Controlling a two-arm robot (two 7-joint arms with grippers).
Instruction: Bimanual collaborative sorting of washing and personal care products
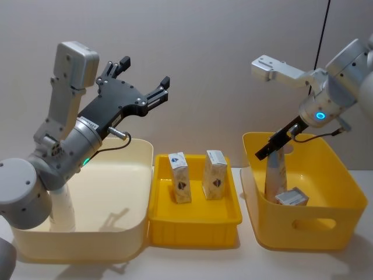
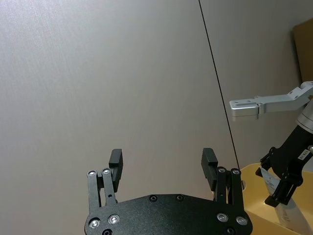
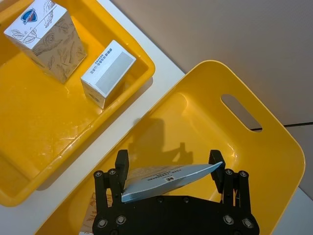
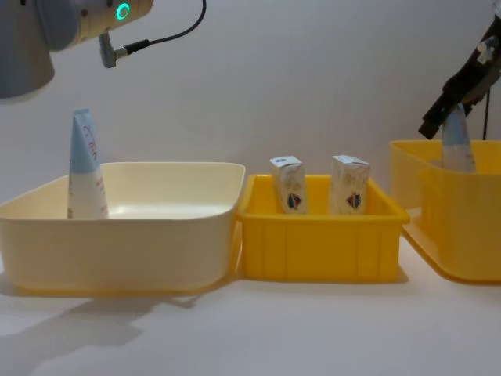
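Tapered pale blue-white tube (image 1: 275, 172), upright

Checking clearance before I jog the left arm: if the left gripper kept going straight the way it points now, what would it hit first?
Nothing nearby: the open left gripper points up and away above the cream tub, toward the bare grey wall. Depth is unclear.

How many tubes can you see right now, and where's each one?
2. One tube stands upright in the cream tub on the left. The other tube stands in the right yellow tub, its top between the right gripper fingers. Others may be hidden.
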